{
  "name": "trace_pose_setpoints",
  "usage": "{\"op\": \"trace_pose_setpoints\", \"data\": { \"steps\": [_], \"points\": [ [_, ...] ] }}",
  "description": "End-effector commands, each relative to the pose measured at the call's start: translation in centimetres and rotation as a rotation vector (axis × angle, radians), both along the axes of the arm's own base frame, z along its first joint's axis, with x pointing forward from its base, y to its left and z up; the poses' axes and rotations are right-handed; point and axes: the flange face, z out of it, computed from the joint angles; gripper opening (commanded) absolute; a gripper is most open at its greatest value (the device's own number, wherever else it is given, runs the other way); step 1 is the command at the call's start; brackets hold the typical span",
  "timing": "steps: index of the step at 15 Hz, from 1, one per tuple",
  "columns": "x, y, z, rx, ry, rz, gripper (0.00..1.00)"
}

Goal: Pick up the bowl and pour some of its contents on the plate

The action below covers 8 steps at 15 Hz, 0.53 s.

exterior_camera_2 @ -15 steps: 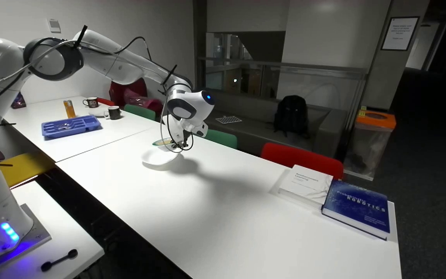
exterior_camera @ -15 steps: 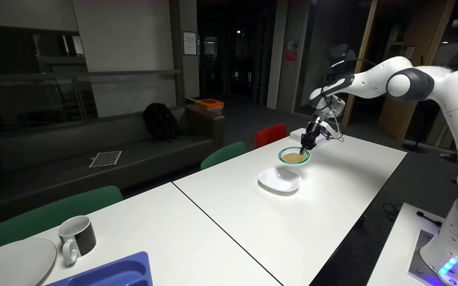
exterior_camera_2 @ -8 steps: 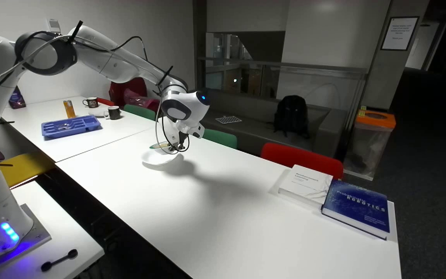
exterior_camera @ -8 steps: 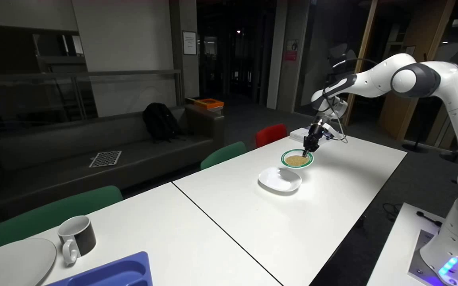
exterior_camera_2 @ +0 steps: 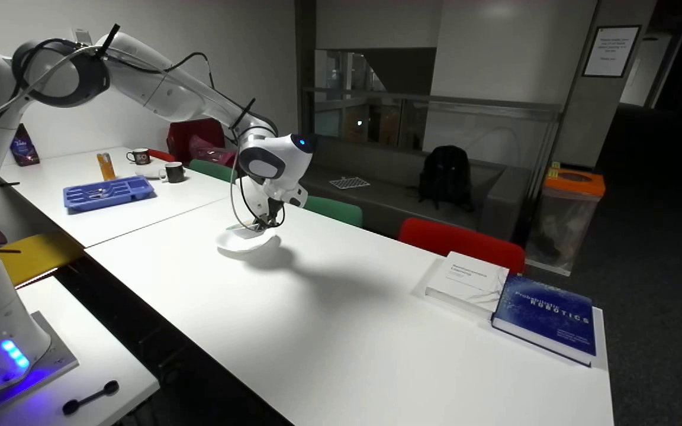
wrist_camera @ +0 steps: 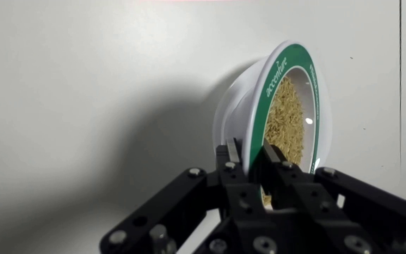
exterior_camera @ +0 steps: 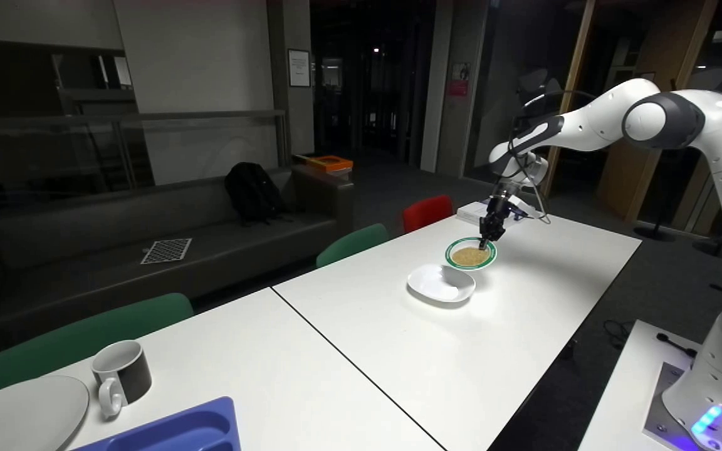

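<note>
I have the black two-fingered claw (wrist_camera: 250, 150) clamped on the edge of a small round white bowl (wrist_camera: 260, 116) with a broad green printed rim, one finger outside the wall and one inside. Just past the fingertips I can read "accenture" in white letters on the green. The bowl is tilted, and its loose tan rice-like grains (wrist_camera: 287, 123) lie heaped inside it, close by the inner finger. Lower than the claw, and partly hidden behind the bowl in my wrist view, a shallow glossy white plate (exterior_camera: 441, 285) with rounded corners and raised edges rests on the white surface (exterior_camera: 543, 300). In an exterior view the bowl overlaps the plate's edge; I cannot tell whether the two touch. A broad soft shadow (wrist_camera: 167, 141) falls on the surface beside the claw, on the outer finger's side. Well apart from the claw on one side I see a blue compartmented tray (exterior_camera_2: 108, 193) and a black-and-white mug (exterior_camera: 137, 379); well apart on the opposite side lie a white book (exterior_camera_2: 467, 281) and a dark blue book (exterior_camera_2: 545, 319), close together. The white jointed robot arm (exterior_camera_2: 166, 97) reaches down to the claw from above.
</note>
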Motion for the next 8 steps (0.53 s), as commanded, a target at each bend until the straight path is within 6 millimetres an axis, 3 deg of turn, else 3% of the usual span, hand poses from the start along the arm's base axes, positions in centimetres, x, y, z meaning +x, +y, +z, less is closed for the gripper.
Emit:
{"op": "trace_pose_setpoints", "data": {
  "steps": [1, 8],
  "points": [
    [-0.8, 1.0, 2.5, -0.041, 0.001, -0.025, 0.04],
    [-0.5, 1.1, 3.8, -0.088, 0.021, -0.044, 0.04]
  ]
}}
